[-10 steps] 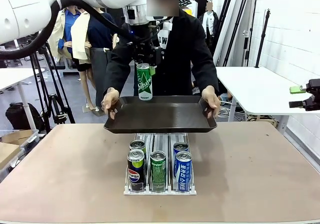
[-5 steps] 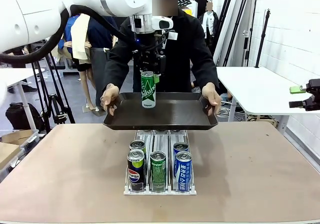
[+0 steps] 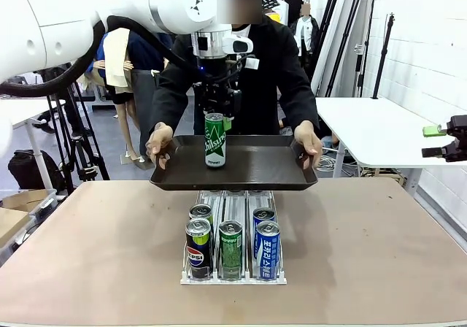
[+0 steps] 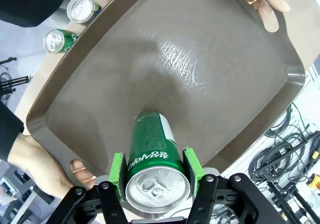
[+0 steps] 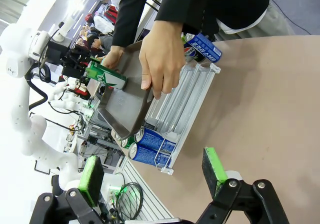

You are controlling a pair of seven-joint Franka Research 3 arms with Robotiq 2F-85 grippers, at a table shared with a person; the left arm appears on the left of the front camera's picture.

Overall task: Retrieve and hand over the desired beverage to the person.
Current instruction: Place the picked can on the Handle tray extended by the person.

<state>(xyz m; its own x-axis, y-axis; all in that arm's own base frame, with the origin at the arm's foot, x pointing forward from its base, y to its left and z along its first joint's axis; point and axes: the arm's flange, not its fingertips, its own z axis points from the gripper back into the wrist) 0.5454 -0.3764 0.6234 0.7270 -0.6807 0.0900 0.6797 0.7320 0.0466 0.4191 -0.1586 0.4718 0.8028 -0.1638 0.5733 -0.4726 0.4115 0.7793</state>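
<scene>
A green beverage can [image 3: 214,141] stands upright with my left gripper [image 3: 217,114] shut on its top end. In the left wrist view the green pads [image 4: 118,169] clamp the can [image 4: 153,151] on both sides, and its base meets the floor of a dark brown tray [image 4: 190,69]. The person [image 3: 273,71], in a black jacket, holds that tray [image 3: 252,170] by both side rims above the table's far part. My right gripper [image 3: 434,141] hangs at the far right, open and holding nothing; its pads [image 5: 214,171] stand wide apart.
A clear rack [image 3: 233,277] on the tan table holds several cans, among them a Pepsi can [image 3: 197,248], a green one [image 3: 231,250] and a blue one [image 3: 268,250]. The tray hovers just behind it. A white side table [image 3: 365,133] stands at the right.
My left gripper came down with the green can, from above the tray's far rim onto the tray floor. The person's tray stayed nearly still. The right gripper did not move.
</scene>
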